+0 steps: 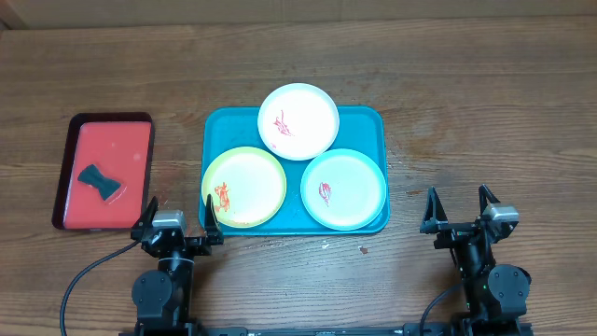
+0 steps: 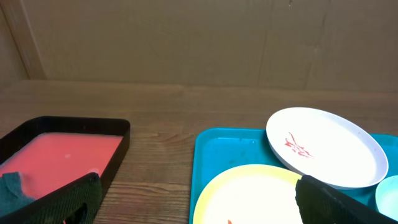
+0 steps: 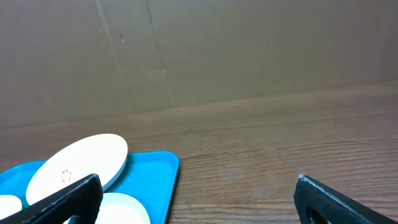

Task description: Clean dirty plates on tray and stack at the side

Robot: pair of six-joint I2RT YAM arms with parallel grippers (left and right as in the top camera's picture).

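Note:
The turquoise tray sits mid-table and holds three plates smeared with red sauce. The white plate lies at the back, overhanging the far rim. The yellow-green plate is front left and the teal plate front right. My left gripper is open and empty at the tray's front left corner. My right gripper is open and empty to the right of the tray. The left wrist view shows the tray, the white plate and the yellow-green plate. The right wrist view shows the tray and white plate.
A smaller red tray with a dark rim lies left of the turquoise tray and holds a dark teal bow-shaped sponge. It also shows in the left wrist view. A small red speck lies on the wood before the tray.

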